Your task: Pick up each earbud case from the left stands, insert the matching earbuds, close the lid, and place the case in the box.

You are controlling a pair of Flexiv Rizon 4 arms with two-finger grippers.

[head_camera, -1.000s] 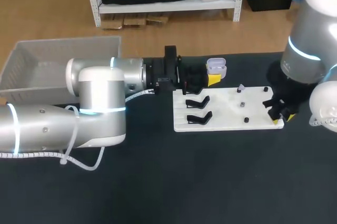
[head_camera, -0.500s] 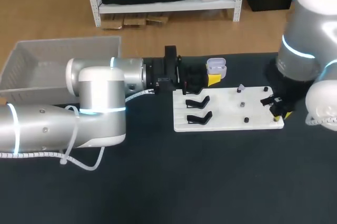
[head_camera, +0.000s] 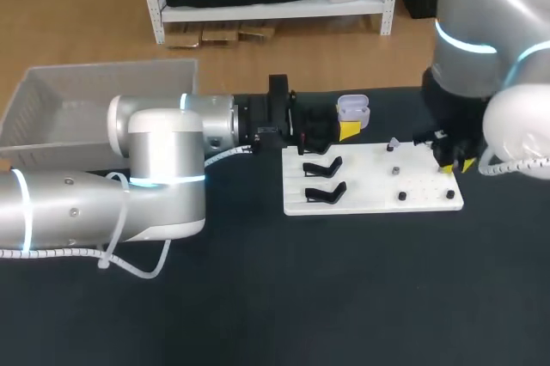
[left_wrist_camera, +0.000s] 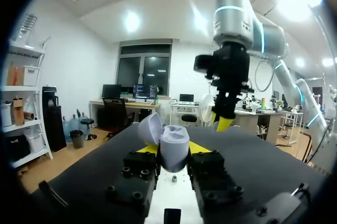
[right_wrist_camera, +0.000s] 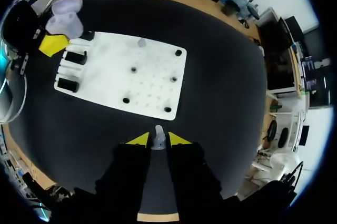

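Note:
My left gripper (head_camera: 347, 130) is shut on a pale lilac earbud case (head_camera: 353, 109) with its lid up, held level just behind the white board (head_camera: 369, 184). In the left wrist view the case (left_wrist_camera: 169, 144) sits between the yellow tips of that gripper (left_wrist_camera: 174, 151), with my right arm (left_wrist_camera: 231, 71) ahead of it. My right gripper (head_camera: 454, 162) hangs over the board's right end, shut on a small pale earbud (right_wrist_camera: 158, 134) that shows between its tips (right_wrist_camera: 158, 140). A second earbud (head_camera: 392, 143) stands on a peg near the board's far edge.
Two black stands (head_camera: 322, 165) (head_camera: 325, 192) on the board's left end hold nothing. Several black pegs (head_camera: 401, 197) dot its right half. A white mesh box (head_camera: 86, 95) stands at the table's back left. Dark tabletop (head_camera: 361, 289) lies in front of the board.
My right gripper closed on the earbud at the board's front right corner and lifted it up and back, baring the peg there. The left arm and case stayed still.

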